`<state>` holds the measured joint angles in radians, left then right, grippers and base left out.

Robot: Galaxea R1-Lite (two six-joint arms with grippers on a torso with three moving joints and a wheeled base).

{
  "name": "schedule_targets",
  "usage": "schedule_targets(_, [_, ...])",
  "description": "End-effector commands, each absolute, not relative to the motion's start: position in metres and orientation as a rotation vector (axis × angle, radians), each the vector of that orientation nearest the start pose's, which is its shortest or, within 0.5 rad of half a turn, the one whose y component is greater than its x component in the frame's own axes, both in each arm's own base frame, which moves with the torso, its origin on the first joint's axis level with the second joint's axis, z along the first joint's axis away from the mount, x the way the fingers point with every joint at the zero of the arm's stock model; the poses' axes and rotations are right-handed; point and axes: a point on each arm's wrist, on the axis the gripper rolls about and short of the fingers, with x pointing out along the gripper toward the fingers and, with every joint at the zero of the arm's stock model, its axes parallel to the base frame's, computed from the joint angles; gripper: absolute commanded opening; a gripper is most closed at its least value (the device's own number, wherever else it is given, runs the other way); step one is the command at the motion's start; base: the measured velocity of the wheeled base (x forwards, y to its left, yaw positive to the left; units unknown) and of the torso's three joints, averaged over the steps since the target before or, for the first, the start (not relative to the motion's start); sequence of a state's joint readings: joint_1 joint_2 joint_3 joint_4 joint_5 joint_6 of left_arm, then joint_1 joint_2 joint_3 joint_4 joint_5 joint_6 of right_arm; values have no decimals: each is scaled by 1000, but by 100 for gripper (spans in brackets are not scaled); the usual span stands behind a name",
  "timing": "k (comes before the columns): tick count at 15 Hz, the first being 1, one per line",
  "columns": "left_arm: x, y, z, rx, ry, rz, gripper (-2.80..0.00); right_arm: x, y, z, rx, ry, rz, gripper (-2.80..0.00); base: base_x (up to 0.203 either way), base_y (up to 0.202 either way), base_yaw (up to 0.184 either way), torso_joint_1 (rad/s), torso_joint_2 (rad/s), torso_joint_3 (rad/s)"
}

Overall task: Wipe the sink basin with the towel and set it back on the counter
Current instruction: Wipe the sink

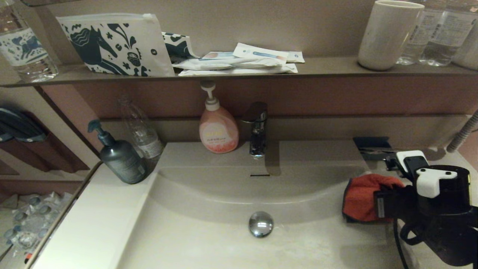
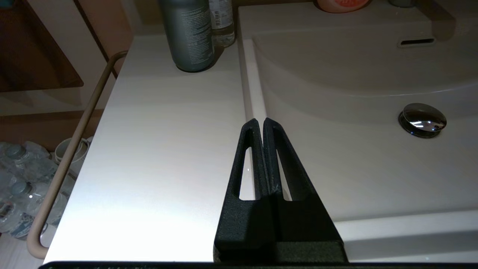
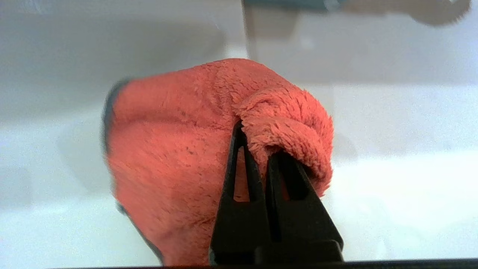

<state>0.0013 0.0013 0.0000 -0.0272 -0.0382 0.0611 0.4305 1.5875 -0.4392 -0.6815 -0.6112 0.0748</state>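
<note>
The orange-red towel [image 1: 361, 200] hangs bunched at the right end of the off-white sink basin [image 1: 209, 239], against its right wall. My right gripper [image 1: 379, 205] is shut on a fold of the towel [image 3: 179, 157], whose dark grey edge shows on one side; the gripper [image 3: 257, 138] pinches the plush fold between its black fingers. The chrome drain plug [image 1: 261, 223] sits mid-basin, the overflow slot [image 1: 260, 175] on the curved back wall. My left gripper [image 2: 260, 121] is shut and empty, parked above the counter [image 2: 157, 149] beside the basin's left rim.
A dark green pump bottle [image 1: 120, 157] and a clear bottle [image 1: 140, 129] stand on the left counter. A pink soap dispenser [image 1: 217, 127] and chrome faucet [image 1: 257, 129] sit behind the basin. The brown shelf [image 1: 328, 67] holds pouches, a cup [image 1: 388, 33] and water bottles.
</note>
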Motion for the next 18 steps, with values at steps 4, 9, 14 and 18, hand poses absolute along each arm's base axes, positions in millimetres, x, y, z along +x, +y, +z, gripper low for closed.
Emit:
schedule_targets(4, [-23,-1,78,62,-27,-36,-280,171,73,141,-241,525,-143,-280,0,0,0,0,0,0])
schedule_targets(9, [-23,-1,78,62,-27,-36,-280,151,104,186,-318,569,96,-280,0,0,0,0,0,0])
schedule_targets(14, [-23,-1,78,62,-27,-36,-280,154,119,183,-534,841,126,-280,0,0,0,0,0,0])
schedule_targets(18, [-23,-1,78,62,-27,-36,-280,162,137,179,-536,913,190,-280,0,0,0,0,0,0])
